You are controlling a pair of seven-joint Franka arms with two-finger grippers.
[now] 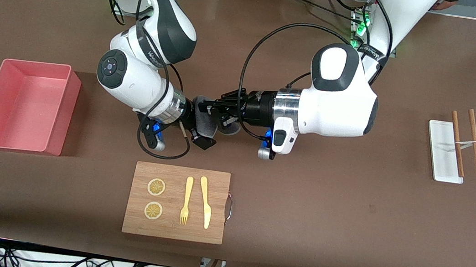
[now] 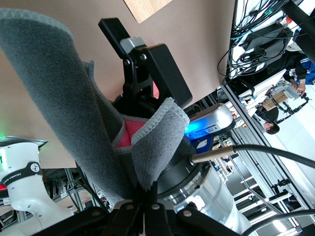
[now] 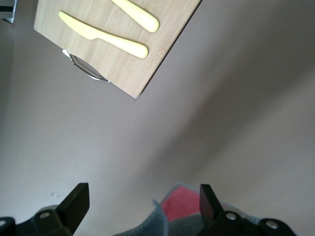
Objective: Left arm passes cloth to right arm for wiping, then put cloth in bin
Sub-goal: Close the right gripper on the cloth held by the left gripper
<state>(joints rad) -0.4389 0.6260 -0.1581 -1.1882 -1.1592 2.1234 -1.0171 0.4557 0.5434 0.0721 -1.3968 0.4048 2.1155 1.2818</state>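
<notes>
Nearest the front camera: wooden board (image 1: pixel 176 202) w/ two lemon slices (image 1: pixel 156 187), a yellow fork (image 1: pixel 186 200) and yellow knife (image 1: pixel 205 201) on it; metal handle at the board's edge toward the left arm's end.

Farther up, mid-table, both arms meet in the air above bare tabletop, just above the board's far edge. Left gripper (image 1: pixel 222 112) is clamped tight on the cloth (image 1: pixel 204 117), fingers together w/ the grey fabric pinched between them. In the left wrist view the cloth (image 2: pixel 74 108) stands up from the fingers, folded, red patch showing in the fold. Right gripper (image 1: pixel 202 134) faces it, fingers (image 3: pixel 76 201) spread wide apart, one on each side of the cloth's edge; red patch and grey hem (image 3: pixel 184 206) sit between them, not gripped yet. Cloth is off the table, held by the left only.

Pink bin (image 1: pixel 25 105) sits toward the right arm's end of the table, well apart from the grippers, nothing in it.

Toward the left arm's end: small white tray (image 1: pixel 440 153) w/ a pair of brown chopsticks (image 1: pixel 466 143) laid across it.
</notes>
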